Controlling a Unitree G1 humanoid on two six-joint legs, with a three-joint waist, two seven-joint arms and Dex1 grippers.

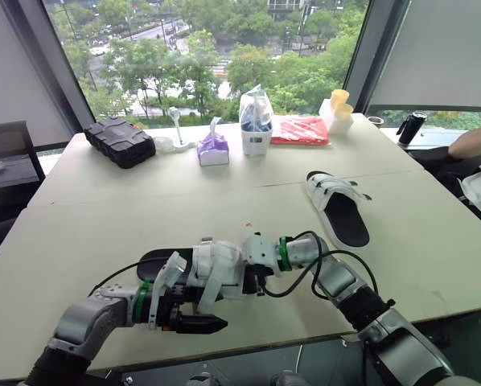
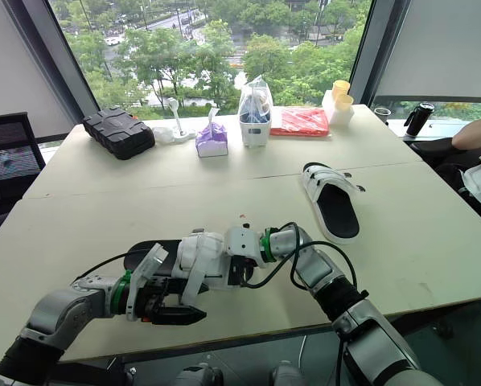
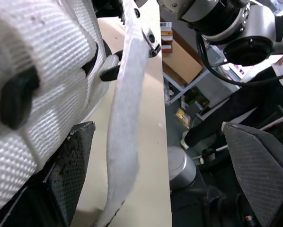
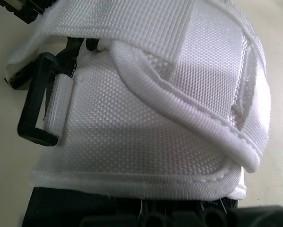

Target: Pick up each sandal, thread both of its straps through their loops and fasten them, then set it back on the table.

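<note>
Near sandal sits at the bench edge between both hands, long axis crosswise. Bare black heel end is by the left hand, strapped front against the right hand. Left hand open, pads spread, loose white strap between them, not clamped. Right hand grip: can't tell. Other sandal lies well beyond the right hand, toe pointing away.

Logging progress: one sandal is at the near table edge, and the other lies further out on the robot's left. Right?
Not quite. The other sandal lies further out on the robot's right, not its left, as the left eye view shows. The first sandal is indeed at the near edge of the table.
</note>
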